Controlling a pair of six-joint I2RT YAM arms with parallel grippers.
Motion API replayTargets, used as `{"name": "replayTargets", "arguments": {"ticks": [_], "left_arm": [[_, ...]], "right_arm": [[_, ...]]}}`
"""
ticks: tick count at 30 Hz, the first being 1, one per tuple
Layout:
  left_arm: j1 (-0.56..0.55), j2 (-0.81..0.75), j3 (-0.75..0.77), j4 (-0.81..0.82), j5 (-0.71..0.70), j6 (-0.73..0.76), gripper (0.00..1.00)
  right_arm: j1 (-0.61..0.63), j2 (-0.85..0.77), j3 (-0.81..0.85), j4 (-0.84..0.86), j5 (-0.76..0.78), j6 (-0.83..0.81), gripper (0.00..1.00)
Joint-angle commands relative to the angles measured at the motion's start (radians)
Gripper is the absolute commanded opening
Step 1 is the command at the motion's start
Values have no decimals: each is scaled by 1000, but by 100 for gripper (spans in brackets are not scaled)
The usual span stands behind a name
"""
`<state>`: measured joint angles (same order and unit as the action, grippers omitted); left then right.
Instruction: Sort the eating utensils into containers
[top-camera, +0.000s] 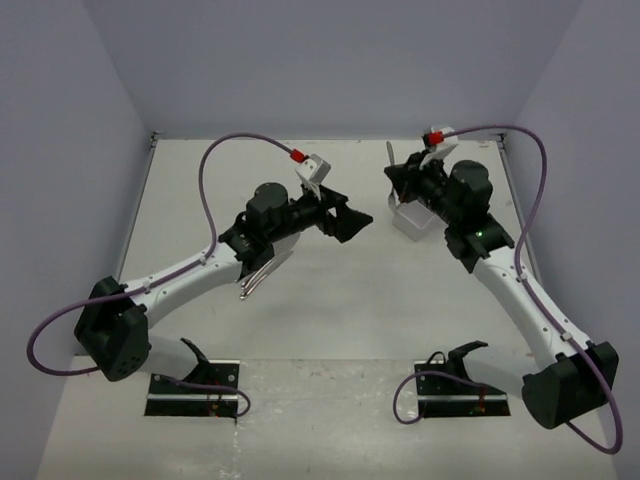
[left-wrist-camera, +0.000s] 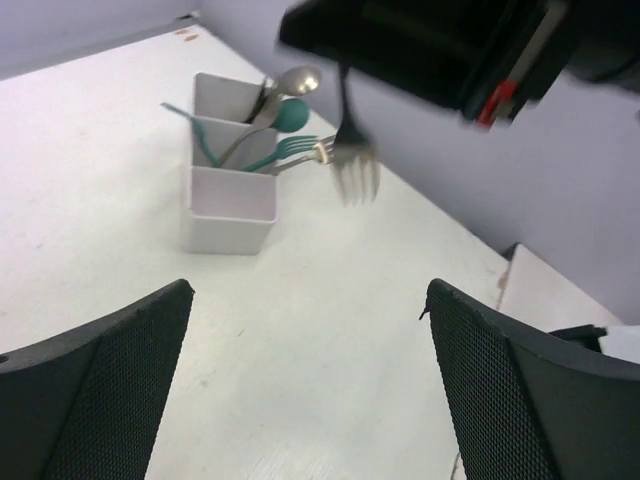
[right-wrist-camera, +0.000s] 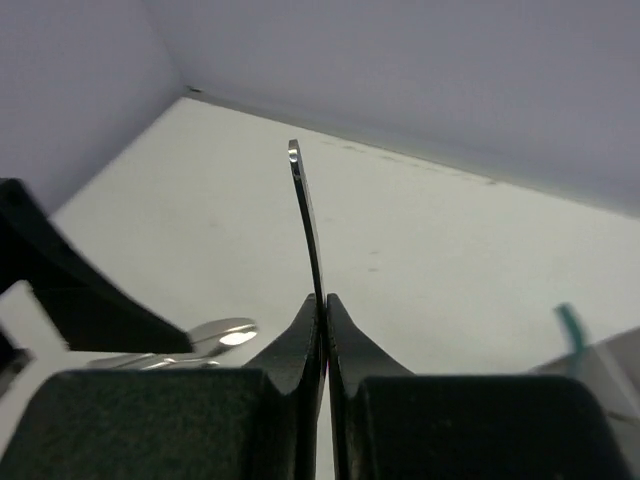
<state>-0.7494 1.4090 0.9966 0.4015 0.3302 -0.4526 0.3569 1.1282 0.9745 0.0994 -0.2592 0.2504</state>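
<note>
Lowering the fork (left-wrist-camera: 352, 168) into its slot looks like the step in hand. The right gripper (right-wrist-camera: 322, 305) is pinched tight on the fork's thin handle, which stands up past the fingertips. The tines hang in the air near the container (left-wrist-camera: 230, 215), seemingly beside it rather than over a compartment. A teal fork (left-wrist-camera: 287, 149) leans out of what seems the middle compartment and a silver spoon (left-wrist-camera: 300, 78) out of the far one, so the middle is the likely target. To do it well, I would carry the fork squarely over that opening and keep it upright. It should go down slowly past the leaning handles, and the jaws should part only once the tines are inside. The box could slide on the table (left-wrist-camera: 300, 340) if nudged. The left gripper (left-wrist-camera: 305, 295) is spread wide and holds nothing, and it should keep clear.
</note>
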Motion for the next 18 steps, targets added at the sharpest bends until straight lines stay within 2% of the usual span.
{"name": "replayTargets", "arguments": {"ticks": [1,3,4,5,6,8,9,11,12,13,14,18], "left_arm": [[-2,-102,1,-154,-187,110,100],[1,-145,-42,-217,-297,129,100],[5,-187,-65,-265,-380,135,100],[10,-206,-65,-291,-411,135,100],[37,-250,-87,-349,-466,115,100],[64,-275,-105,-447,-525,94,100],[91,-286,-111,-469,-542,69,100],[119,-314,-136,-519,-563,51,100],[133,-324,-147,-529,-565,36,100],[159,-341,-154,-538,-563,31,100],[171,-349,-167,-544,-560,25,100],[193,-366,-168,-559,-562,48,100]], "right_arm": [[-39,39,188,-347,276,-482,0],[-68,99,259,-436,392,-659,0],[-76,137,283,-495,447,-824,0],[-76,137,289,-522,448,-912,0],[-75,187,302,-577,515,-1107,0],[-75,238,378,-663,557,-1174,0],[-73,296,407,-749,618,-1203,0],[-52,356,464,-800,722,-1227,2],[-46,382,461,-797,792,-1266,2],[-36,419,446,-752,928,-1290,2],[-30,436,446,-729,977,-1315,1],[4,495,480,-719,1011,-1332,2]]}}
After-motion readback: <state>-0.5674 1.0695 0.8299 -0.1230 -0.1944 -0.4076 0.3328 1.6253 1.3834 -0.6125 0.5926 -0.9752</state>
